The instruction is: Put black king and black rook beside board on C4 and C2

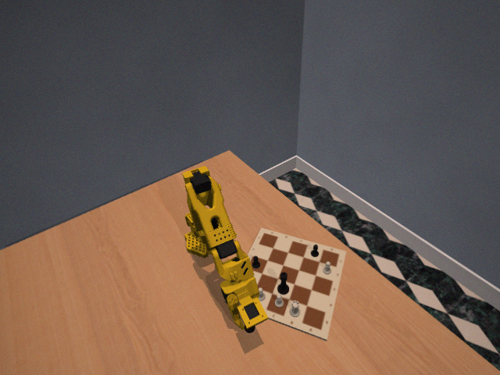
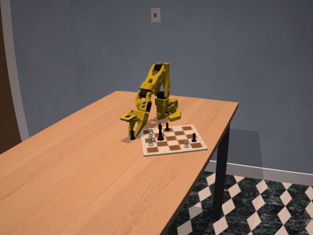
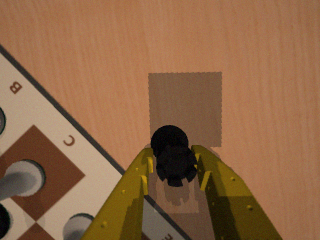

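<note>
The black rook stands upright on the table just off the board's edge, near the letter C. It also shows in the exterior view. My gripper is low over it, with one finger on each side of the rook and a thin gap to each. The fingers are narrowly open and do not press on it. In the top view the wrist hides most of the rook. The black king stands upright on the chessboard, and it also shows in the exterior view.
Three white pieces stand on the board's near corner, close to my gripper. Another white piece and two black pawns stand farther along. The arm's base is behind the board. The table edge is beyond the board.
</note>
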Tool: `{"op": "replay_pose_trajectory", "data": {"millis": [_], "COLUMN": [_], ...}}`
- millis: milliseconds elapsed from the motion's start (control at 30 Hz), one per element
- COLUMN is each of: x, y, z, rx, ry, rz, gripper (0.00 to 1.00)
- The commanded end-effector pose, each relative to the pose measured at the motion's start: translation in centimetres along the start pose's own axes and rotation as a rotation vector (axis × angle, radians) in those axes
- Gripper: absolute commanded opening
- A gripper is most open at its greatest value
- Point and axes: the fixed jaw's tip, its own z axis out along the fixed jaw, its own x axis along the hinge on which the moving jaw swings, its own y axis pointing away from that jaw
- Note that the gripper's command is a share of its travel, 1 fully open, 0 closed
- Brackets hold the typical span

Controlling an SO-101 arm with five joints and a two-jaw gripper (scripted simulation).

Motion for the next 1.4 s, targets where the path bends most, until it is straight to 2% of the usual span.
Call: {"op": "replay_pose_trajectory", "data": {"millis": [0, 367, 1367], "x": [-0.32, -0.94, -1.06], "y": [-0.11, -0.09, -0.3], "z": [-0.22, -0.49, -0.51], "rx": [0.002, 0.001, 0.006], "ry": [-0.012, -0.013, -0.013], "rz": [0.007, 0.006, 0.007], "gripper": [0.12, 0.12, 0.12]}}
